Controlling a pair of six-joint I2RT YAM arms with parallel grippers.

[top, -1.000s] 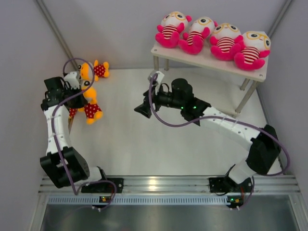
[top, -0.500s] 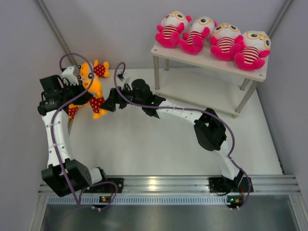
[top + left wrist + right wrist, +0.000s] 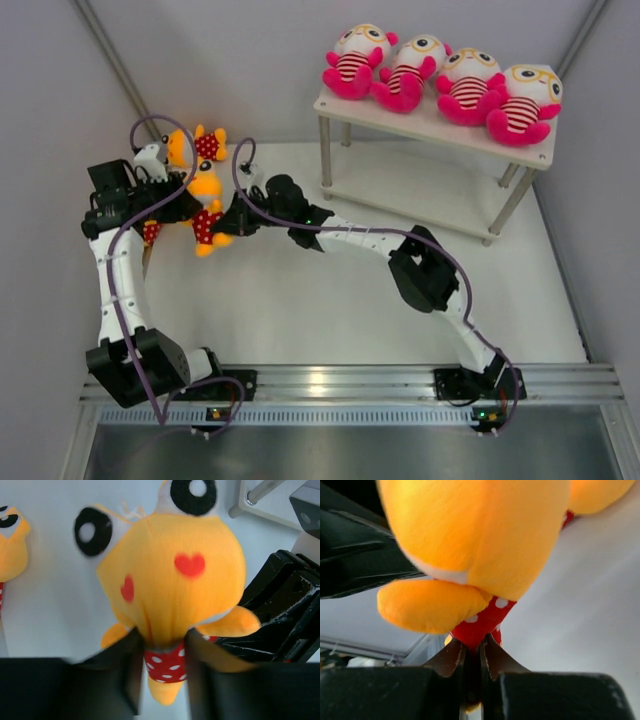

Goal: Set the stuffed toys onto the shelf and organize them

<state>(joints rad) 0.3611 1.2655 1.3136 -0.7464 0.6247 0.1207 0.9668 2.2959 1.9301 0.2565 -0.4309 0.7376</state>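
The orange doll (image 3: 207, 205) hangs off the table (image 3: 330, 300) at the left of the overhead view, caught between both grippers. The right gripper (image 3: 226, 218) reaches in from the right. Its wrist view shows its jaws pinched almost together on a fold of the doll's red dotted body (image 3: 480, 625), below the big yellow head.

The left gripper (image 3: 185, 208) comes in from the left. Its jaws stand a little apart on either side of the doll's red body (image 3: 165, 665), close against it. Whether they are pressing on it cannot be told.

A second orange doll (image 3: 200, 145) lies on the table just above, in the upper left. A third orange doll (image 3: 150, 234) peeks out from under the left arm.

In the upper right stands the shelf (image 3: 430, 125). Four pink dolls (image 3: 470, 85) sit side by side along its top board, and the lower board (image 3: 420, 190) is bare.
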